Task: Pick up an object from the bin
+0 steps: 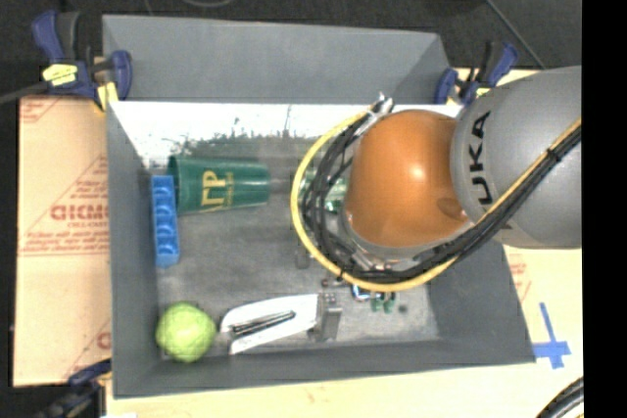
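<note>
We see the gripper (333, 306) low over the right end of a white packet (269, 321) in the bin (127, 308).

The arm's orange cover (402, 176) hides most of the gripper, so we cannot tell whether it is apart or together. The packet lies flat along the bin's lower wall in our view, between a green ball (185, 332) and the gripper. We judge it light, thin and probably slick, perhaps with a dark tool sealed inside. Its edge, or the stiffer middle, looks the best place to take hold. We count one packet, one ball, one green cup (223, 184) on its side and one blue ridged strip (165, 221).
</note>
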{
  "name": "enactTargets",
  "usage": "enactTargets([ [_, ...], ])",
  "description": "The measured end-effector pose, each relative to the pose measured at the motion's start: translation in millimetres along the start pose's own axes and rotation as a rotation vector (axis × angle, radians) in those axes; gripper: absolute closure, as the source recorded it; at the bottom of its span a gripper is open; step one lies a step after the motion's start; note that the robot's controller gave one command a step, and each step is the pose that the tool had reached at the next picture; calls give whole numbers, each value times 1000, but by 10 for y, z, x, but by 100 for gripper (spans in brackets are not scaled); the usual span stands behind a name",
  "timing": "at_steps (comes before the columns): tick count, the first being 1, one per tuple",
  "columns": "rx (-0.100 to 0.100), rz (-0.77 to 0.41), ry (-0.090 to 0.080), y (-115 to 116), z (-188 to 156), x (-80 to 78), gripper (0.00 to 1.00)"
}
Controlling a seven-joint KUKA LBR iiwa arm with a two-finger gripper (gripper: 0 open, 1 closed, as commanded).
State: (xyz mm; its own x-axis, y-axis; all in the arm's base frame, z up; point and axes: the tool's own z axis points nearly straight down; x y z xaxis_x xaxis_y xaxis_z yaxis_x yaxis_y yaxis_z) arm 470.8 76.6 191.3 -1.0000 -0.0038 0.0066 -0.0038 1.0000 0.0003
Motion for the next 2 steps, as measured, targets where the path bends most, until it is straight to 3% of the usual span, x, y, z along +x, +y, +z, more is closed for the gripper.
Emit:
enactTargets([
  [1, -1, 3, -8, -3, -40, -19, 0],
  [2, 0, -75, -14, 82, 544, -71, 0],
])
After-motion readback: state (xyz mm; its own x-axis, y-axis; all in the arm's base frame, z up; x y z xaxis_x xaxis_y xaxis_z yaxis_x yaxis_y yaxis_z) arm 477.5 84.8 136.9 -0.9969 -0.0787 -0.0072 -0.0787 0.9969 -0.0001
